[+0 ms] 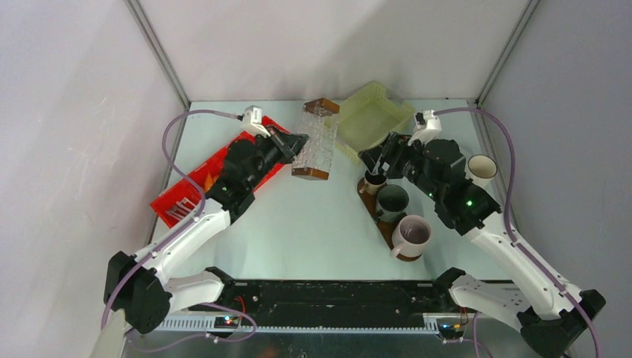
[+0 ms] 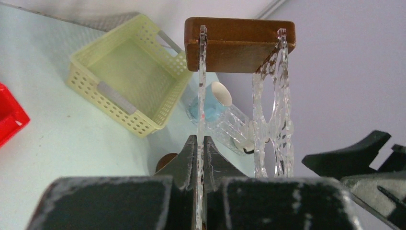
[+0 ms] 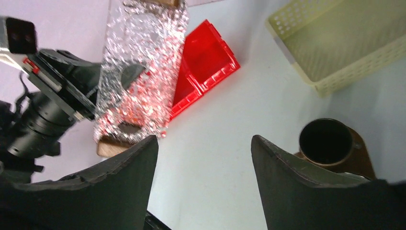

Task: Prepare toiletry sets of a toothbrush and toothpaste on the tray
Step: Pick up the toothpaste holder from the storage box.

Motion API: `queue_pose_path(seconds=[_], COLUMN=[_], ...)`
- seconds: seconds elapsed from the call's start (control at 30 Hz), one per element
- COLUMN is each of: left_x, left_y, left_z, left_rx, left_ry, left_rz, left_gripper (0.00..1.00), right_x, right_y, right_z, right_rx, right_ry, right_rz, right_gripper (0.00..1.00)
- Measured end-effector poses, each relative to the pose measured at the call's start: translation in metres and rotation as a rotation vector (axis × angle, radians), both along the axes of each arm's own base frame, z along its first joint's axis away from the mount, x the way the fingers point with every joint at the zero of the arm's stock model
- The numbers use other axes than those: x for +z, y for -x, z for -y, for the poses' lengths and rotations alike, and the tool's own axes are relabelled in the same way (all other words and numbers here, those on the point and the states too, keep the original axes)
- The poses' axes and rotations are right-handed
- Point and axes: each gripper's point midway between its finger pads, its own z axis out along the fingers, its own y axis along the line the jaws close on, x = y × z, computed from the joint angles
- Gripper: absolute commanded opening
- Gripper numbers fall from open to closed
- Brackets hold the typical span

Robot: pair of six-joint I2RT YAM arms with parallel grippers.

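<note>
The dark brown oval tray (image 1: 370,203) lies right of centre and carries a small dark brown mug (image 1: 375,181), a dark green mug (image 1: 393,200) and a mauve-grey mug (image 1: 411,233). My right gripper (image 3: 204,139) hovers open high above the table, behind the brown mug (image 3: 325,141), with nothing between its fingers. An orange toothpaste tube (image 1: 211,180) and slim white toothbrushes (image 1: 181,210) lie in the red bin (image 1: 195,195). My left gripper (image 2: 201,139) is shut on one clear wall of a clear plastic rack (image 2: 273,105) with brown wooden ends (image 2: 239,45), held at the table's back centre (image 1: 317,138).
A pale yellow mesh basket (image 1: 373,115) stands at the back, beside the rack. A cream mug (image 1: 482,168) sits at the far right, off the tray. White walls enclose the table on three sides.
</note>
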Motion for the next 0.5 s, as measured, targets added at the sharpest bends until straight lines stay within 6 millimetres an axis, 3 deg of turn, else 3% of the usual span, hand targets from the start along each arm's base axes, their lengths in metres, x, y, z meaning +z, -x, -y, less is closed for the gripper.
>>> queue_pose_path(seconds=[0.2,0.5], left_x=[0.003,0.004], left_y=[0.015,0.032], left_z=[0.022,0.044], left_rx=[-0.062,-0.109], left_ry=[-0.015,-0.045], left_rz=[0.038,0.074], left_gripper=[0.0,0.0], right_x=[0.008,-0.003], right_y=[-0.009,-0.016], right_z=[-0.015,-0.036], right_rx=[-0.009,0.012], right_ry=[-0.065,-0.073], right_rz=[0.002,-0.027], right_gripper=[0.71,0.69])
